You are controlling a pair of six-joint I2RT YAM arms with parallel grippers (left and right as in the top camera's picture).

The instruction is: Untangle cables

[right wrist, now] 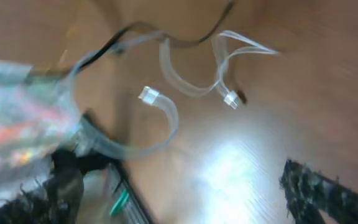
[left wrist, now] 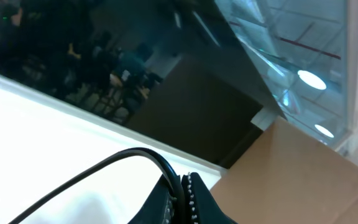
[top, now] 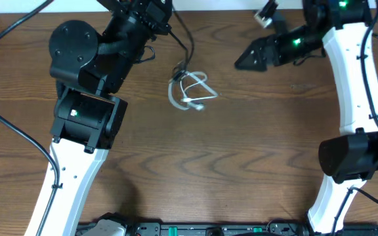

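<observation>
The white cable hangs in a loose coil above the wooden table, its plugs showing in the right wrist view. The thin black cable runs from the coil's top up to my left gripper. That gripper is lifted at the back and shut on the black cable, pinched between its jaws. My right gripper hovers to the right of the coil, pointing toward it, open and empty. The black cable crosses the white one at the coil's far end.
The table's back edge runs close behind both grippers. Thick black robot wires trail at the left. A control bar lies along the front edge. The left arm's bulky body stands left of the coil.
</observation>
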